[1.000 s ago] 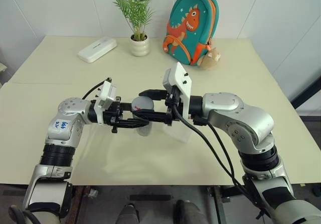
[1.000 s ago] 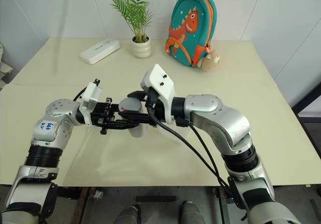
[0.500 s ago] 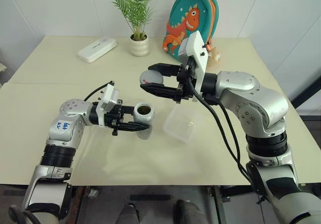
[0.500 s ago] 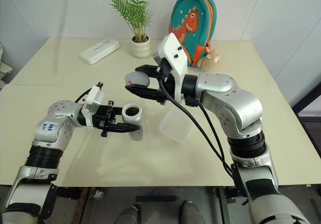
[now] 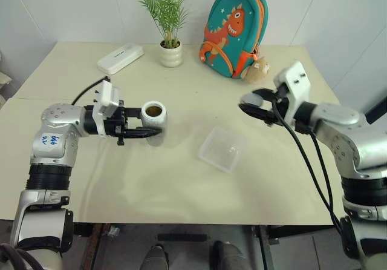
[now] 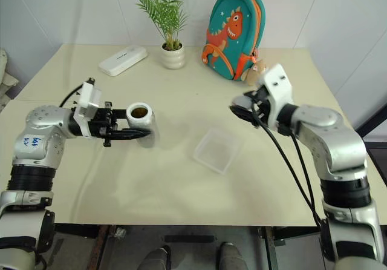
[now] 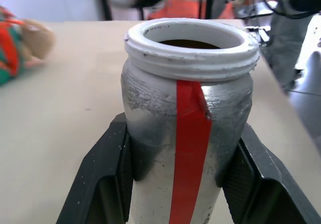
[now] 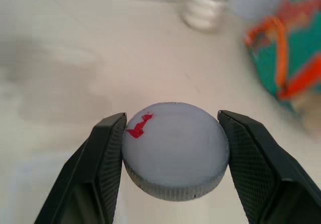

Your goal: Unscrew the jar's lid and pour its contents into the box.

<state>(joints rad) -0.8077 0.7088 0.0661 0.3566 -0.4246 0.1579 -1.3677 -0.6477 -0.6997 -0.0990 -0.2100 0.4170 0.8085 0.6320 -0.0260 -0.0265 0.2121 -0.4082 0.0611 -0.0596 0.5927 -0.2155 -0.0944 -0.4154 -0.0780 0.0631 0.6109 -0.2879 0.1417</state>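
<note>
My left gripper (image 5: 148,132) is shut on the jar (image 5: 152,116), a silvery cylinder with a red stripe (image 7: 188,148) and an open white threaded mouth, held upright above the table's left half. Dark brown contents (image 5: 153,110) show inside the mouth. Over the right half, my right gripper (image 5: 247,108) is shut on the grey lid (image 8: 174,150), which bears a small red mark. The clear square box (image 5: 222,149) lies on the table between the two grippers, nearer the front, with nothing visible in it.
At the back stand a white pot with a green plant (image 5: 172,54), a white oblong case (image 5: 121,58) and a teal dinosaur backpack (image 5: 235,30) with a small plush toy (image 5: 258,70). The beige table (image 5: 181,191) extends to a front edge below the box.
My right gripper has lifted the lid off the jar and swung far to the right with it. My left gripper has shifted the open jar left and slightly up.
</note>
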